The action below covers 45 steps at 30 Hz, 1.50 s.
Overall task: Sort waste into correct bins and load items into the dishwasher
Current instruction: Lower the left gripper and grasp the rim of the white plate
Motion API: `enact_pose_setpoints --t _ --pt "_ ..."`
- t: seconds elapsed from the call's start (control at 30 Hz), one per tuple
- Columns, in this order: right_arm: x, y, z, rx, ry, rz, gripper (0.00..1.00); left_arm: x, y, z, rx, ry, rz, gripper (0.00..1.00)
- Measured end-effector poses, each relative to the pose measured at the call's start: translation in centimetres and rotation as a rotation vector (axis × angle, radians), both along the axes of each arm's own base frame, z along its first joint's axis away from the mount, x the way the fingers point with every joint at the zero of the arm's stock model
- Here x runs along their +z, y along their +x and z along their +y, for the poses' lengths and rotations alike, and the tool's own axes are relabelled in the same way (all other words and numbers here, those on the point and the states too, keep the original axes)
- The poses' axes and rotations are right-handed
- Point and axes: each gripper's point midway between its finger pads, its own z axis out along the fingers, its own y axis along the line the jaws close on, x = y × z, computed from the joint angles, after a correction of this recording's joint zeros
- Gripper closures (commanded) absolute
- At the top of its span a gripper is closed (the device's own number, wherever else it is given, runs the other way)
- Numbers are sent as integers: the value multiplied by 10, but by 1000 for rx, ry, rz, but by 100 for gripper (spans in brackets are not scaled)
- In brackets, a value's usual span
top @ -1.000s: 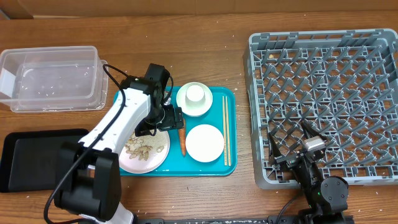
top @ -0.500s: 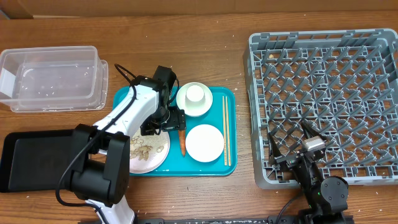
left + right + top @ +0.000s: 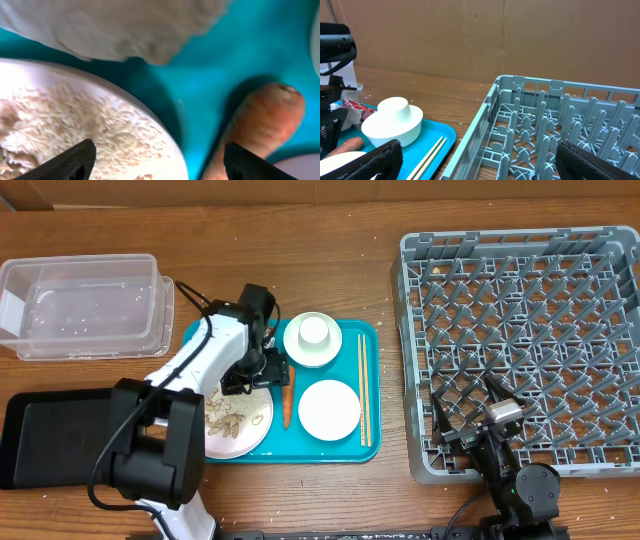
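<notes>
Far left, upper: the clear tub point(image 3: 85, 308) stands on the wooden table point(image 3: 300, 240) with nothing but specks inside. Below it lies the black tray point(image 3: 50, 440), partly covered by the left arm.

Left of centre: the left gripper point(image 3: 262, 372) hangs low over the teal tray point(image 3: 370, 330). In the left wrist view its fingers point(image 3: 75, 160) are spread wide, with nothing between them; the gap spans the rim of the plate point(image 3: 150, 125) and bare tray surface. The plate point(image 3: 258, 438) sits at the tray's near left corner and carries the food scraps point(image 3: 225, 420), with rice point(image 3: 75, 120) on its upper part. A crumpled white tissue point(image 3: 115, 25) lies just beyond the plate; the overhead view does not show it. The red wrapper point(image 3: 350, 106) appears only in the right wrist view, just left of the bowl.

Centre: the carrot point(image 3: 287, 405) lies on the tray between plate and small dish point(image 3: 329, 409), near the gripper's right finger. The bowl point(image 3: 313, 352) occupies the tray's far side, with the cup point(image 3: 314, 331) in it. The chopsticks point(image 3: 364, 390) lie side by side along the tray's right edge.

Right: the dish rack point(image 3: 530, 330) holds no tableware. The right gripper point(image 3: 468, 415) rests over its near left corner, fingers point(image 3: 375, 160) fully apart and holding nothing.
</notes>
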Motion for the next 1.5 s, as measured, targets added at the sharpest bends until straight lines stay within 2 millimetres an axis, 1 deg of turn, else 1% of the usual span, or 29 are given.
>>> enact_pose_setpoints --t 0.17,0.27,0.33,0.53,0.67,0.77,0.9,0.97,1.1,1.13,1.4,1.5 --pt "0 0 0 0 0 0 0 -1 6 13 44 -2 -11 31" --pt "0 0 0 0 0 0 0 -1 9 16 56 -3 -19 36" --pt "0 0 0 0 0 0 0 -1 9 15 54 -4 -19 37" --pt "0 0 0 0 0 0 0 -1 6 4 27 -4 -18 38" --pt "0 0 0 0 0 -1 0 -2 5 -6 24 -4 -21 43" --pt "0 0 0 0 0 0 0 -4 2 -9 34 -4 -19 45" --pt "0 0 0 0 0 -1 0 -12 -9 -7 45 3 13 47" --pt "0 0 0 0 0 0 0 -14 -12 -6 54 7 22 50" --pt "0 0 0 0 0 0 0 -16 -15 -7 60 6 27 61" --pt "0 0 0 0 0 0 0 -16 -14 -8 57 5 25 61" --pt "0 0 0 -1 0 -1 0 -16 -17 -27 0 -2 11 61" --pt "0 0 0 0 0 0 0 -16 -17 -29 -5 0 9 66"
